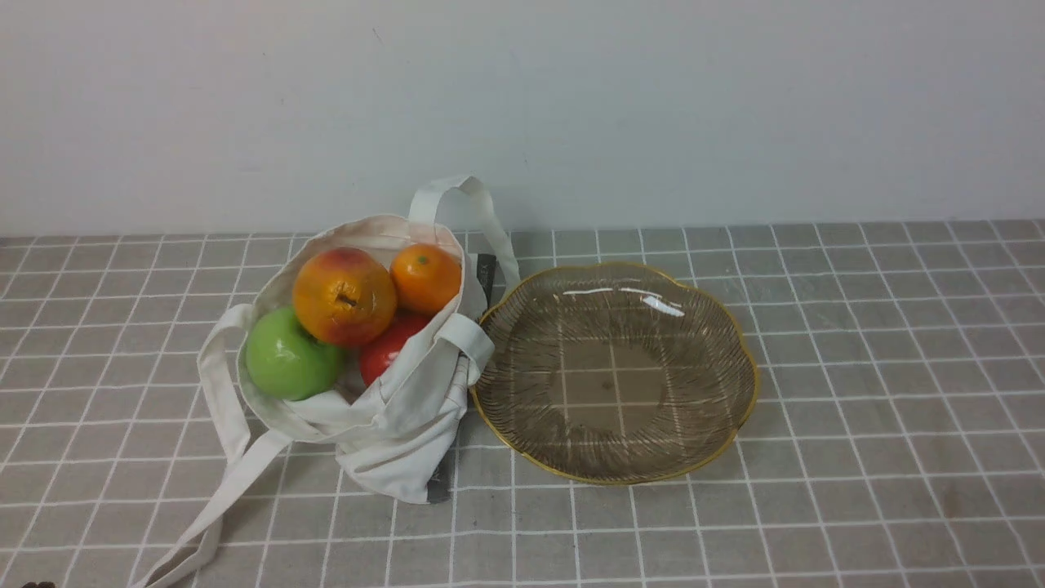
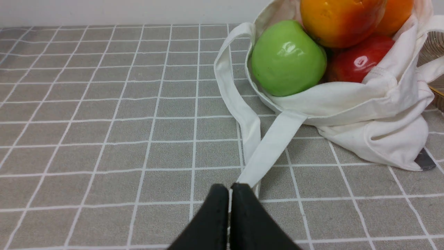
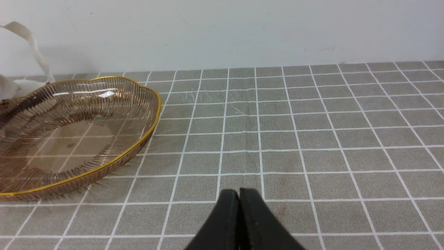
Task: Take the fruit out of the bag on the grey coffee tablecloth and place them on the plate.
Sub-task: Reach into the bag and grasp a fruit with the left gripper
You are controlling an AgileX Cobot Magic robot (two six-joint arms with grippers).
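The left fingers (image 2: 211, 222) and right fingers (image 3: 225, 225) were pressed together, empty. The pear (image 1: 343, 298) sat topmost in the bag (image 1: 400, 441); spreading wide before descending seemed wise

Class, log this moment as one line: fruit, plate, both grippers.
fruit: pear, green apple, tangerine, red fruit in canvas bag | plate: empty, beside bag | left gripper: shut | right gripper: shut

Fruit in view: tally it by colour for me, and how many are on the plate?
Green apple: 1
Orange-yellow fruit, red blush: 1
Orange tangerine: 1
Red fruit: 1
Total: 4 showing, all in the bag; plate holds 0.
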